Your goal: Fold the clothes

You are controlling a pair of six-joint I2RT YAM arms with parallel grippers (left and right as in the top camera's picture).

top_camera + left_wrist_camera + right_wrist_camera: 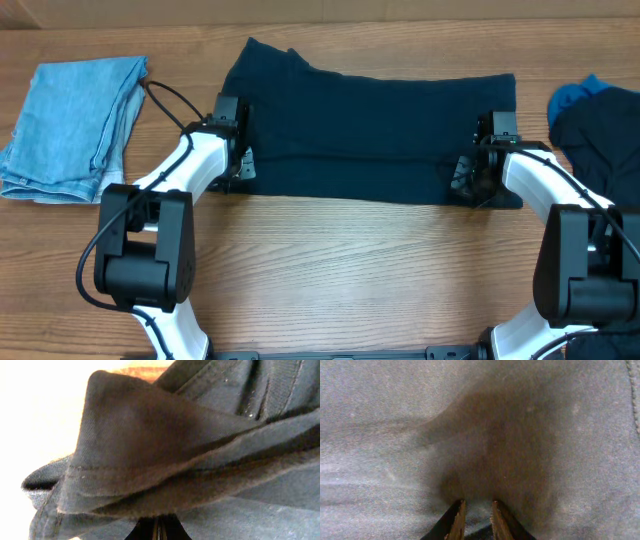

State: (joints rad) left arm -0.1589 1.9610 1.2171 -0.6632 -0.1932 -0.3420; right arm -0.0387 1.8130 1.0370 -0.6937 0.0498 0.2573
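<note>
Navy clothes [370,135] lie flat on the desk [350,270], long axis left-right between both arms: left claw [159,532] clenched on the left-end hem fold, right claw [475,515] narrowly parted over the right end, gripping nothing visible.

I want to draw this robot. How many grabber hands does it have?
2. The left gripper is at the dark garment's left edge; the right gripper at its right edge. None hidden.
</note>
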